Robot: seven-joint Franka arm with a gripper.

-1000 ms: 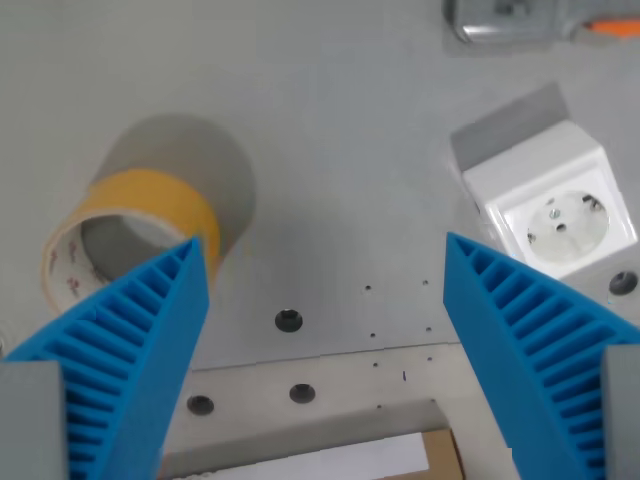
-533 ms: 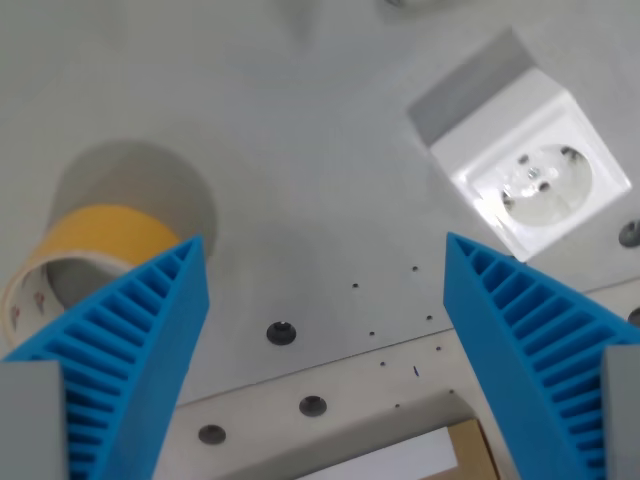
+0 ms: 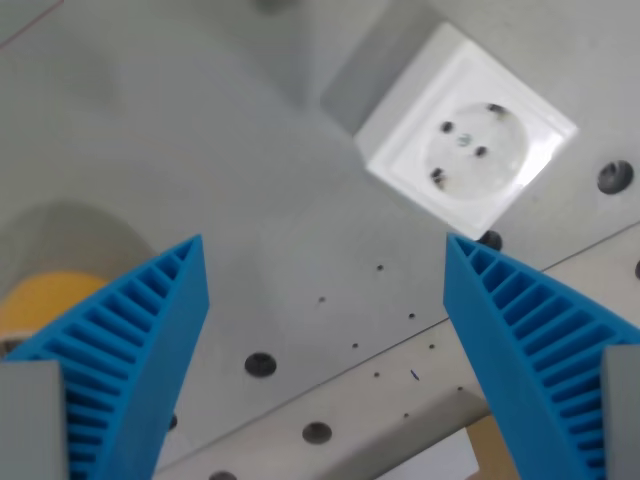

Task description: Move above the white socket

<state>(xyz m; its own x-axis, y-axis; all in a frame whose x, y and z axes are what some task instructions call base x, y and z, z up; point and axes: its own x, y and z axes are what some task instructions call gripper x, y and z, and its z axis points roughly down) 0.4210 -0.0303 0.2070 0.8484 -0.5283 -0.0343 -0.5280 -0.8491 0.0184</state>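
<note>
- While the grey table [image 3: 200,180] fills nearly the whole frame, its bare stretch runs across the upper left and centre, with small holes dotted along the lower middle.
- The gripper [image 3: 325,300] has its two blue ribbed fingers [image 3: 130,340] rising from the lower left and lower right corners, jaws spread wide with nothing between them but open table.
- The white socket [image 3: 465,145] sits tilted in the upper right of centre, above the gap and nearer the right-hand finger, all its edges clear.
- The yellow tape roll [image 3: 35,300] peeks in at the left edge, partly hidden behind the left-hand finger.
</note>
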